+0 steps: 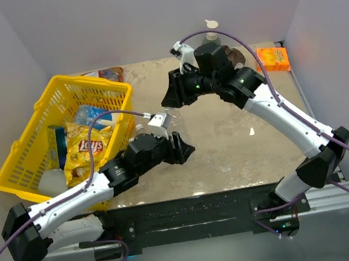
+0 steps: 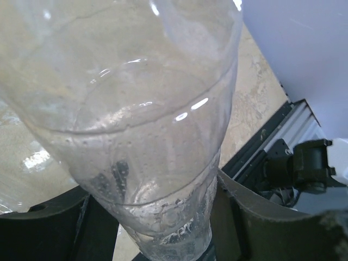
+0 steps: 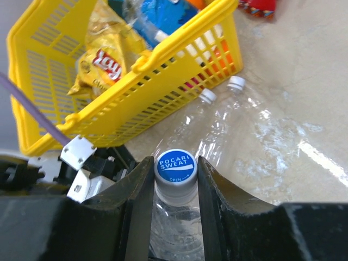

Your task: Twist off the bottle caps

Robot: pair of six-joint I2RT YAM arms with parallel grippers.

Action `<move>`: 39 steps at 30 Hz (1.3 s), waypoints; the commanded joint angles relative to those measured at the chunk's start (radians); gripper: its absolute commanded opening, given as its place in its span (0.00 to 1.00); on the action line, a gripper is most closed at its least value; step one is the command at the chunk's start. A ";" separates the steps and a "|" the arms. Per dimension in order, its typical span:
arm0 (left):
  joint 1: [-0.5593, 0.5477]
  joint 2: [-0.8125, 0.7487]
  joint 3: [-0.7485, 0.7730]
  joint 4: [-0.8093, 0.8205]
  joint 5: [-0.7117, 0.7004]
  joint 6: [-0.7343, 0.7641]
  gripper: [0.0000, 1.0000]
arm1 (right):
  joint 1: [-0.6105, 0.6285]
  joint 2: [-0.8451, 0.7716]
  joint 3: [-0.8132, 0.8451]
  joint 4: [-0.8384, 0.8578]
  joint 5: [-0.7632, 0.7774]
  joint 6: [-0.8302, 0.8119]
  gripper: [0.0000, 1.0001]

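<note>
Right wrist view puts the blue cap (image 3: 175, 169) squarely between the fingers of my right hand (image 3: 175, 163), which press on both its sides: that hand is clenched on the cap. Its bottle (image 2: 136, 109) runs down to my left hand (image 2: 163, 231), whose fingers clamp the lower body, as the left wrist view shows. So the bottle is braced at both ends, over the desk (image 3: 304, 65) just right of the basket (image 3: 179, 54).

I judge this to be the twisting step on this bottle; whether the cap has loosened I cannot tell. The next move calls for turning my right wrist about the neck's axis. The left must hold firm without crushing the thin wall. Then the cap lifts straight off.

Two other bottles (image 3: 239, 119) lie on the desk beside the basket, white caps (image 3: 236, 82) on.
</note>
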 commanded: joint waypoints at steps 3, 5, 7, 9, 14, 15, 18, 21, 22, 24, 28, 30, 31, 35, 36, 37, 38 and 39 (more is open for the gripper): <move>0.003 -0.116 -0.094 0.304 0.265 0.076 0.41 | -0.082 0.034 0.016 0.032 -0.436 -0.093 0.15; 0.025 -0.151 -0.140 0.385 0.368 0.062 0.42 | -0.125 0.037 -0.007 0.060 -0.589 -0.121 0.15; 0.058 -0.180 -0.160 0.434 0.433 0.047 0.42 | -0.143 0.045 -0.015 0.061 -0.755 -0.148 0.14; 0.084 -0.194 -0.177 0.462 0.529 0.036 0.42 | -0.159 0.049 -0.024 0.054 -0.882 -0.193 0.13; 0.151 -0.199 -0.190 0.537 0.704 -0.010 0.42 | -0.163 0.045 -0.032 0.078 -0.993 -0.215 0.13; 0.153 -0.197 -0.188 0.537 0.712 -0.013 0.42 | -0.163 0.045 -0.032 0.086 -1.001 -0.211 0.13; 0.154 -0.177 -0.181 0.539 0.718 -0.013 0.42 | -0.167 0.034 -0.036 0.123 -1.004 -0.188 0.16; 0.154 -0.174 -0.179 0.536 0.680 -0.012 0.41 | -0.171 0.022 -0.035 0.138 -0.955 -0.169 0.36; 0.154 -0.174 -0.176 0.515 0.662 -0.007 0.41 | -0.177 0.011 -0.032 0.139 -0.934 -0.164 0.43; 0.154 -0.179 -0.176 0.487 0.605 0.005 0.42 | -0.188 -0.004 -0.029 0.153 -0.851 -0.144 0.59; 0.154 -0.196 -0.176 0.400 0.476 0.028 0.41 | -0.258 -0.061 -0.049 0.242 -0.696 0.010 0.70; 0.154 -0.199 -0.170 0.369 0.429 0.037 0.42 | -0.263 -0.099 -0.061 0.285 -0.566 0.048 0.74; 0.154 -0.196 -0.153 0.322 0.400 0.042 0.41 | -0.262 -0.109 -0.063 0.290 -0.524 0.058 0.74; 0.148 -0.147 -0.084 0.179 0.239 0.034 0.40 | -0.234 -0.164 -0.073 0.269 -0.308 0.103 0.70; 0.141 -0.121 -0.070 0.159 0.225 0.041 0.40 | -0.223 -0.170 -0.064 0.243 -0.259 0.102 0.67; 0.135 -0.110 -0.044 0.137 0.205 0.045 0.40 | -0.191 -0.166 -0.052 0.216 -0.161 0.083 0.65; 0.128 -0.099 -0.032 0.131 0.192 0.050 0.40 | -0.173 -0.159 -0.015 0.149 -0.118 0.076 0.60; 0.119 -0.081 -0.023 0.128 0.182 0.050 0.40 | -0.154 -0.146 0.003 0.118 -0.069 0.065 0.58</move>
